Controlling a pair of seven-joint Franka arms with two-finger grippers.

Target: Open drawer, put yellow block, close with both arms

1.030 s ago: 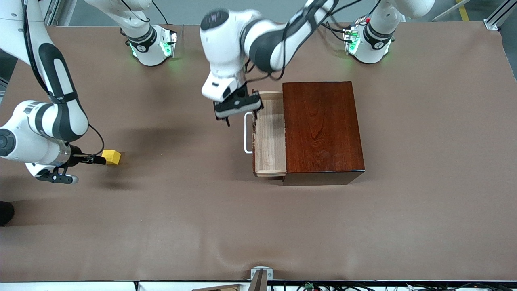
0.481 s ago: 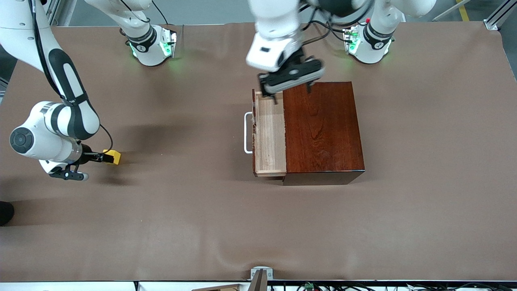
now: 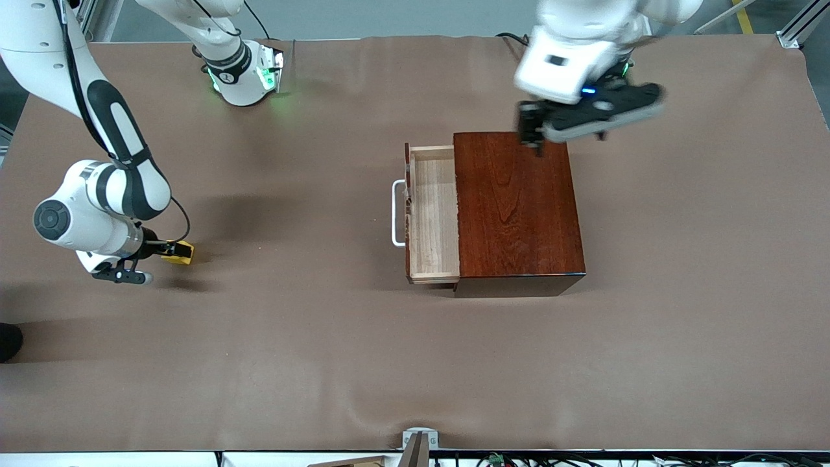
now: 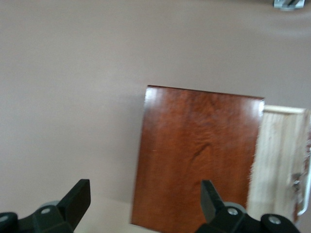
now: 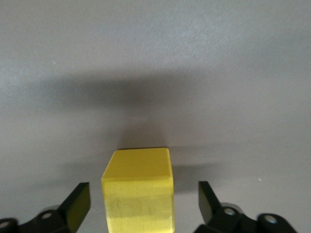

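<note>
The drawer (image 3: 433,214) stands pulled out of the mahogany box (image 3: 519,204), its pale tray empty and its white handle (image 3: 395,214) facing the right arm's end. The box also shows in the left wrist view (image 4: 194,160). The yellow block (image 3: 179,252) lies on the table near the right arm's end. My right gripper (image 3: 167,252) is open, low at the table, with the block (image 5: 138,191) between its fingers, gaps on both sides. My left gripper (image 3: 567,133) is open and empty, up in the air over the box's edge toward the bases.
A brown mat (image 3: 324,337) covers the table. A metal bracket (image 3: 420,441) sits at the table's edge nearest the front camera. The arms' green-lit bases (image 3: 249,71) stand along the edge farthest from that camera.
My left gripper has swung up from the drawer's handle and across the box toward its own base. My right gripper has come down, open, around the yellow block. The drawer has stayed open.
</note>
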